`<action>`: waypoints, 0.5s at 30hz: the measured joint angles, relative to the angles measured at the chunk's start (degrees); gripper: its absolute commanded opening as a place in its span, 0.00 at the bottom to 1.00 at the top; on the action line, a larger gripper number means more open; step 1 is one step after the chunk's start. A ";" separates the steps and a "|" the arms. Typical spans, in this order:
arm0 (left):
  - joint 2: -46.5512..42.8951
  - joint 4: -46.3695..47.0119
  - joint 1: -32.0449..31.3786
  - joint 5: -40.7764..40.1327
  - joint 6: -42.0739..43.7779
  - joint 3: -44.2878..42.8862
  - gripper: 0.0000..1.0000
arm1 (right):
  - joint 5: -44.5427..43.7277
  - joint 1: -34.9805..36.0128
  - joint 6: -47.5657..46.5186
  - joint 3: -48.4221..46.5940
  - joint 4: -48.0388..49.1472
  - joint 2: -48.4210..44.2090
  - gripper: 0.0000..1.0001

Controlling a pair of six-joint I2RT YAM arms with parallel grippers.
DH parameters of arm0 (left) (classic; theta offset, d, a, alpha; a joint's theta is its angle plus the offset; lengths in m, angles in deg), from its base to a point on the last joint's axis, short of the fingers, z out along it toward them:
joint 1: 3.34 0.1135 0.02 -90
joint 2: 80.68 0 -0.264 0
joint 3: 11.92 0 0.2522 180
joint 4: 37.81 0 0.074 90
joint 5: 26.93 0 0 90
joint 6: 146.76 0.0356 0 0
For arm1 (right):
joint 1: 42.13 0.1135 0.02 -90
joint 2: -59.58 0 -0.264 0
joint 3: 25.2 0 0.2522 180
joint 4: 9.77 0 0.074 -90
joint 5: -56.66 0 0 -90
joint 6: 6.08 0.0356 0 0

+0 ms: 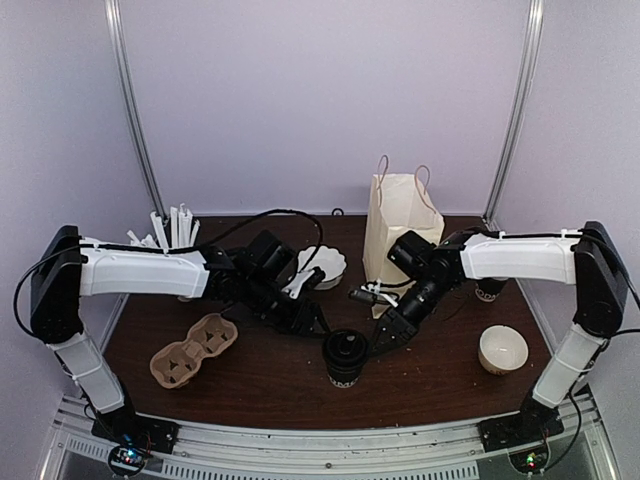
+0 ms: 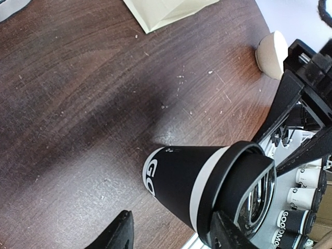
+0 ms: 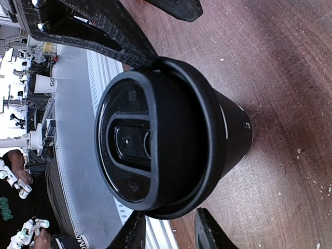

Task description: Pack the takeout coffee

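One takeout coffee (image 1: 344,360) stands between left gripper (image 1: 308,322) and right gripper (image 1: 385,338)

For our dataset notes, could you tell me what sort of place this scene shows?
Probably a robot test booth dressed as a coffee-shop counter: a wooden table inside plain walls and metal rails, with a paper bag, a cardboard cup carrier and a lidded coffee cup on it.

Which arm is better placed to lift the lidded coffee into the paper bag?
Probably the right. The right gripper is at the takeout coffee on the side nearer the paper bag, which stands just behind that arm. The left gripper also flanks it, but would have to reach across.
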 measured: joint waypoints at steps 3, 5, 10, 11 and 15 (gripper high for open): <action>0.15 0.04 0.24 0.39 -0.02 0.00 0.52 | 0.61 -0.20 0.13 -0.17 0.00 0.61 0.36; 0.37 0.04 0.33 0.76 -0.04 -0.04 0.52 | 0.79 -0.24 0.31 -0.39 -0.20 1.11 0.37; 0.76 -0.04 0.61 1.38 -0.20 -0.22 0.50 | 1.33 -0.31 1.09 -2.16 -2.27 3.26 0.39; 0.83 -0.02 0.63 1.60 -0.26 -0.22 0.49 | 1.66 -0.28 1.36 -2.54 -2.82 3.76 0.39; 1.11 0.26 0.74 2.71 -0.68 -0.22 0.45 | 2.16 -0.31 2.16 -4.13 -5.11 5.60 0.36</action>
